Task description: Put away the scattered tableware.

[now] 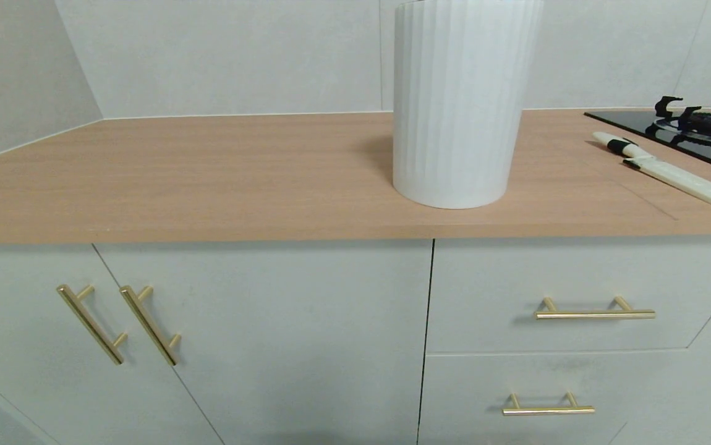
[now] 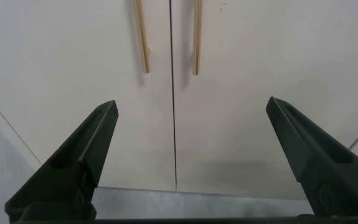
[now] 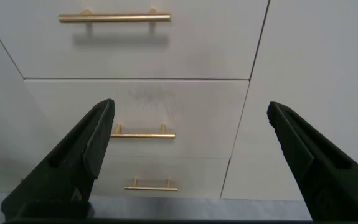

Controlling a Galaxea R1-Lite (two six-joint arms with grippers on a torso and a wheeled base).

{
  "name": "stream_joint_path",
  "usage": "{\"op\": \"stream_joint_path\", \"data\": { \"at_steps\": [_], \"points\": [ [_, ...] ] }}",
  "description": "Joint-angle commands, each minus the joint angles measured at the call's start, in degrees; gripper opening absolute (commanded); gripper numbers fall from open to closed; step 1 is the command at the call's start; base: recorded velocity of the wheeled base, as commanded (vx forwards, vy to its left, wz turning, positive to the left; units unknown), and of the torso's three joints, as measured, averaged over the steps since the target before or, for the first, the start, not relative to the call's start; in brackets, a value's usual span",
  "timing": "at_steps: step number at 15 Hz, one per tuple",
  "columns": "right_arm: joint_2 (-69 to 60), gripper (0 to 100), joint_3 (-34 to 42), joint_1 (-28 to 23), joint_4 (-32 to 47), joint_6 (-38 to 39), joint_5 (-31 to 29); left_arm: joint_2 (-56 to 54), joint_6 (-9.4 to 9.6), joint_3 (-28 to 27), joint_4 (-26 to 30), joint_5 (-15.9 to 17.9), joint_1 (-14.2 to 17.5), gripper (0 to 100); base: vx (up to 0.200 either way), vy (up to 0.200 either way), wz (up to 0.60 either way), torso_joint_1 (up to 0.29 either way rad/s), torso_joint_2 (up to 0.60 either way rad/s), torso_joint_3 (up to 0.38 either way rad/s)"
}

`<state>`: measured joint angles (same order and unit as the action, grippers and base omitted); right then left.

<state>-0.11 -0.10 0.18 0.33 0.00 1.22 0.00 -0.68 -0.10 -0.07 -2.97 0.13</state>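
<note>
Across the head view, a pale wooden bench (image 1: 207, 179) over white cabinet fronts (image 1: 300, 340). Near the bench's front edge, a little right of the middle, a tall white ribbed container (image 1: 457, 105), upright (top cut off by the frame, so contents impossible to tell). At the far right corner, a black glass hob (image 1: 646, 127) with a dark burner grate. Toward the right edge, just in front of the hob, a cream knife (image 1: 671, 173) with a black band on its handle, lying flat, blade pointing to the front right, well apart from the container. Below the bench, facing double doors with two upright brass handles (image 2: 146, 37), the left gripper (image 2: 192, 104), dark fingers spread wide, empty. In front of stacked drawers with level brass bars (image 3: 114, 18), the right gripper (image 3: 190, 104), fingers likewise wide apart, empty.
</note>
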Motion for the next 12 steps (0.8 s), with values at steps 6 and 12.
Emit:
{"op": "stream_joint_path", "data": {
  "at_steps": [6, 12],
  "points": [
    [0.1, 100, 0.0, 0.0, 0.0, 0.0, 0.0, 0.0, -0.11, 0.0, 0.0, 0.0, 0.0, 100, 0.000, -0.167, 0.00, 0.003, 0.00, 0.001],
    [0.1, 100, 0.0, 0.0, 0.0, -0.1, 0.0, 0.0, -0.11, 0.0, 0.0, 0.0, 0.0, 100, 0.000, 0.000, 0.00, 0.000, 0.00, 0.000]
  ]
}}
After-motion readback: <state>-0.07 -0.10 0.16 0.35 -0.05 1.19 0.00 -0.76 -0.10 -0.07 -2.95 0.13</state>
